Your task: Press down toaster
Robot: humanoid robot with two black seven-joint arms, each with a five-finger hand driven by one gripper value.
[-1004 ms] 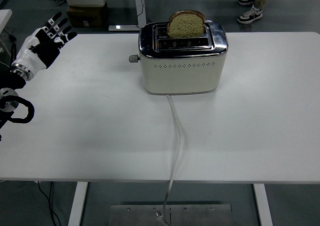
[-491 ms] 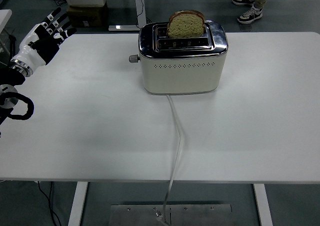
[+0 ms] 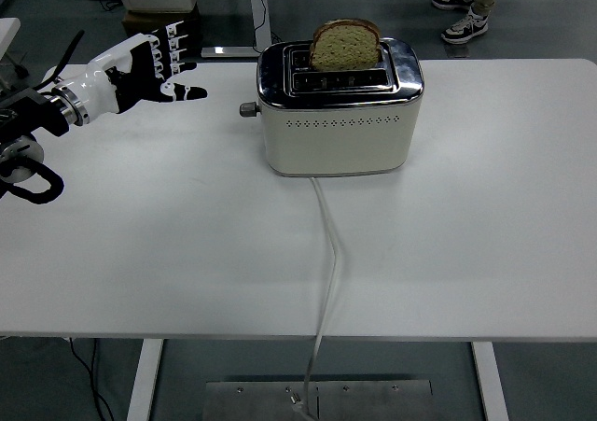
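toaster (image 3: 338, 127): you see cream sides, chrome top
bread (image 3: 345, 45): tan crumb, brown crust
left hand (image 3: 140, 69): black and white
cord (image 3: 328, 253): white
table (image 3: 485, 216): white
lever knob (image 3: 247, 109): grey, possibly metal

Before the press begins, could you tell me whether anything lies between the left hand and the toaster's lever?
Nothing visible does. Only bare white table separates the open left hand from the small grey lever knob on the left end of the cream and chrome toaster.
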